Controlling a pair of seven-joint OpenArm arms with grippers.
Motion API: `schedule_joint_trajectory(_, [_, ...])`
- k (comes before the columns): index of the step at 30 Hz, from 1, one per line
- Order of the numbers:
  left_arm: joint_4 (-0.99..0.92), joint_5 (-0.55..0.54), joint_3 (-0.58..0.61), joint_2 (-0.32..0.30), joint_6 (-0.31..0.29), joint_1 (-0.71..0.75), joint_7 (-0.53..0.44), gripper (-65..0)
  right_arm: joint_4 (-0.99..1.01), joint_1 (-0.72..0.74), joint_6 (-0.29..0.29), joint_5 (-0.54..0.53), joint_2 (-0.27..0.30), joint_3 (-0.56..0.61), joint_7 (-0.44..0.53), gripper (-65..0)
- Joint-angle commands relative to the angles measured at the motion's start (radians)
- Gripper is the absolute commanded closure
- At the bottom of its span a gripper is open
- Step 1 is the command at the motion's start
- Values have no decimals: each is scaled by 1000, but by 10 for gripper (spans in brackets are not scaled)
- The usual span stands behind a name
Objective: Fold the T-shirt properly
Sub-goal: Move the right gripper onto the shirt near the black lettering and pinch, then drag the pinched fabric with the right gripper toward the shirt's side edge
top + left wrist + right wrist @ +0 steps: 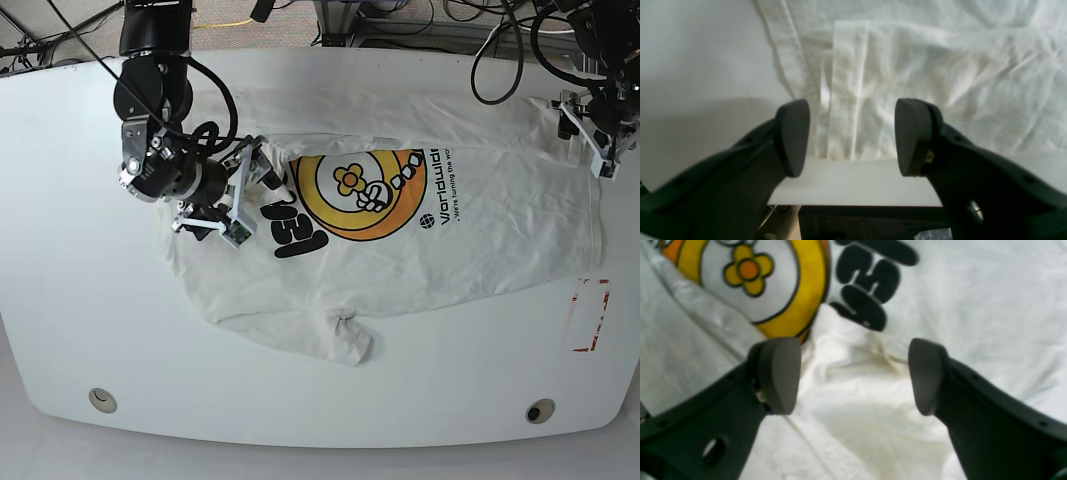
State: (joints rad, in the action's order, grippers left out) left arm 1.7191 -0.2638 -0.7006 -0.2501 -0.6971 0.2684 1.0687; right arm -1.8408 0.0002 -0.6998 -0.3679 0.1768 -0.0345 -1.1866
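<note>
The white T-shirt (480,240) lies spread on the table with the orange-yellow circular graphic (360,190) and black lettering (295,235) facing up. It is wrinkled, and one sleeve (350,335) is bunched at the front. My right gripper (262,190) is open, just above a raised fold of cloth (853,380) beside the graphic (800,300) and lettering (867,290). My left gripper (590,140) is open over the shirt's folded edge (846,83) near the table's rim, with nothing held in it (852,138).
The white table's edge (857,186) runs just under the left gripper, with dark equipment (873,223) beyond it. A red-outlined rectangle (590,315) is marked on the table at the right. Two round holes (100,400) (540,411) sit near the front edge. Cables (480,20) hang at the back.
</note>
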Motion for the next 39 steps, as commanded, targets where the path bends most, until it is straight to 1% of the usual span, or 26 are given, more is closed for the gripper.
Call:
schedule_joint_trajectory(1, [12, -9, -4, -15, -1, -4, -12, -372, -18, 13, 2, 2, 5, 11, 7, -474])
schedule_joint_trajectory(4, [12, -9, -4, -15, -1, -4, -12, -372, -10, -15, 2, 4, 0, 23, 17, -474])
schedule_joint_trajectory(8, [12, -9, -4, -13, -1, -4, -12, -372, 33, -18, 2, 4, -1, 23, 73, -472])
schedule_joint_trajectory(11, [11, -7, -4, -13, -1, -4, -12, -372, 62, -16, 2, 4, -4, 25, 86, -472])
schedule_joint_trajectory(14, [11, -7, -4, -13, -1, -4, -12, -372, 83, -13, 2, 7, -33, 25, 89, -472])
schedule_joint_trajectory(16, [11, -7, -4, -13, -1, -4, -12, -372, 97, -6, 2, 31, -49, 25, 90, -461])
schedule_joint_trajectory(18, [11, -7, -4, -13, -1, -4, -12, -372, 118, 1, 2, 80, -67, 25, 107, -411])
schedule_joint_trajectory(20, [11, -7, -4, -13, -1, -4, -12, -372, 131, 1, 2, 134, -95, 25, 142, -327])
schedule_joint_trajectory(24, [11, -7, -4, -13, -1, 9, -12, -372, 137, 8, 2, 209, -130, 25, 152, -160])
schedule_joint_trajectory(28, [11, -7, -4, -13, -1, 12, -12, -372, 137, 22, 2, 234, -141, 25, 152, -57])
schedule_joint_trajectory(30, [11, -7, -4, -13, -1, 13, -12, -372, 137, 24, 2, 231, -141, 23, 153, -38])
schedule_joint_trajectory(33, [11, -7, -4, -13, -1, 13, -12, -372, 137, 44, 2, 232, -141, 20, 158, -36])
schedule_joint_trajectory(39, [11, -7, -4, -13, -1, 21, -12, -372, 149, 59, 2, 231, -145, 20, 202, -41])
